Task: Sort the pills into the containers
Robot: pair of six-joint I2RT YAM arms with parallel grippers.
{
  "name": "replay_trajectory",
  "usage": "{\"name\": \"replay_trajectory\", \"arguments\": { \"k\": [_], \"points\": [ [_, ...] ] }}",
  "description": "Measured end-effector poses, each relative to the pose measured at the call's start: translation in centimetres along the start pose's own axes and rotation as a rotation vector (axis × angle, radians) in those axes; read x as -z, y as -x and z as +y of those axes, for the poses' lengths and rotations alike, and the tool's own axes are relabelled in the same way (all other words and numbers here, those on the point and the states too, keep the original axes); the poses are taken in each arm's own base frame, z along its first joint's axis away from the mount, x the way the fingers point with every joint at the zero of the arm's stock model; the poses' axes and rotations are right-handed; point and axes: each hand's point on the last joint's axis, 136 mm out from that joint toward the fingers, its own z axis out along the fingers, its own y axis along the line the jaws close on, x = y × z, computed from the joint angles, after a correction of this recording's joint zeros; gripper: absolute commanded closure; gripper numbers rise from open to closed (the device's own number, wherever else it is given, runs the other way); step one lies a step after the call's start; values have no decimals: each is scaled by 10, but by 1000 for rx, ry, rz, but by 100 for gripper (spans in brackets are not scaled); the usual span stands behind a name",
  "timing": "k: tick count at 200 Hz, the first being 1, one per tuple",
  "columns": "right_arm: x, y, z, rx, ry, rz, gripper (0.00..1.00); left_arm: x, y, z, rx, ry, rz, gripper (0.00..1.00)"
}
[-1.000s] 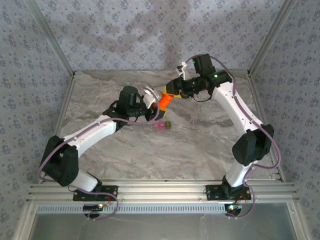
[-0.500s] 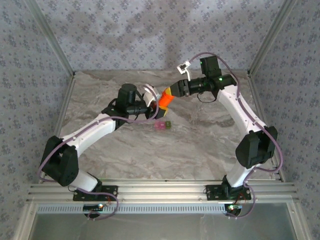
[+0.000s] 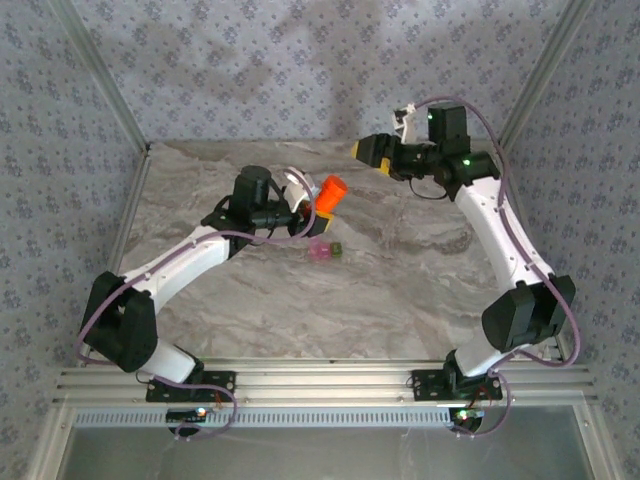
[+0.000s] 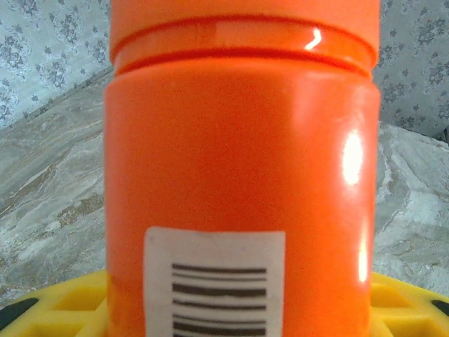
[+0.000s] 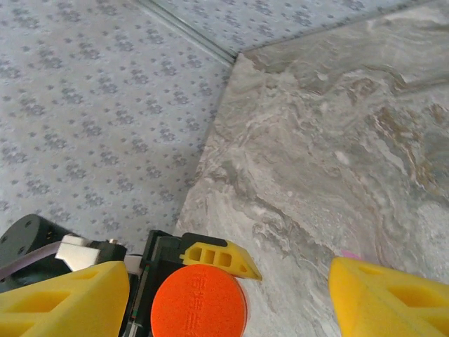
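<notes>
Progress: early, by our judgement. The left gripper (image 3: 312,212) pinched the orange bottle (image 3: 327,196) by its lower body. In the left wrist view the labelled wall stood between the yellow pads (image 4: 63,305). The cap (image 5: 198,298) sat on the bottle, round top intact and seam line closed, so we read the bottle as unopened.

The right gripper (image 3: 368,150) hung at about 1 o'clock of the bottle, apart from it. Its fingers (image 5: 63,302) were spread wide and held nothing.

The containers (image 3: 324,251) lay on the table (image 3: 420,280) at about 6 o'clock of the bottle, near it but not touching. The pink compartment (image 3: 318,253) sat at 9 o'clock of the olive-green one (image 3: 337,249). We could not tell whether their lids were open or whether any pill lay inside, as they were too small. We saw no loose pills on the marble.

Left to do, as we judged: uncap, pour out, then sort the pills into the two compartments.
</notes>
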Motion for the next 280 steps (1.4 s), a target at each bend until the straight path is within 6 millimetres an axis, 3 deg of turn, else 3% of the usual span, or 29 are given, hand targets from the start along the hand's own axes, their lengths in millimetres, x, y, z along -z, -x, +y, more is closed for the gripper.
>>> {"name": "replay_trajectory", "arguments": {
  "k": [30, 112, 152, 193, 263, 280],
  "points": [
    [-13, -15, -5, -51, -59, 45, 22, -2, 3, 0, -3, -9, 1, 100],
    [-43, -44, 6, -49, -62, 146, 26, -3, 1, 0, -1, -14, 6, 100],
    [-45, -48, 9, -39, -54, 156, 43, -5, -2, 1, 4, -15, 12, 100],
    [-46, -52, 12, -13, -22, 176, 49, -5, -5, 0, 13, -22, 26, 100],
    [-38, -55, 13, 282, 244, 206, 46, -5, -6, -6, 12, -47, 29, 100],
    [-37, -54, 14, 294, 291, 209, 28, -5, -5, -5, 12, -46, 26, 100]
  ]
}}
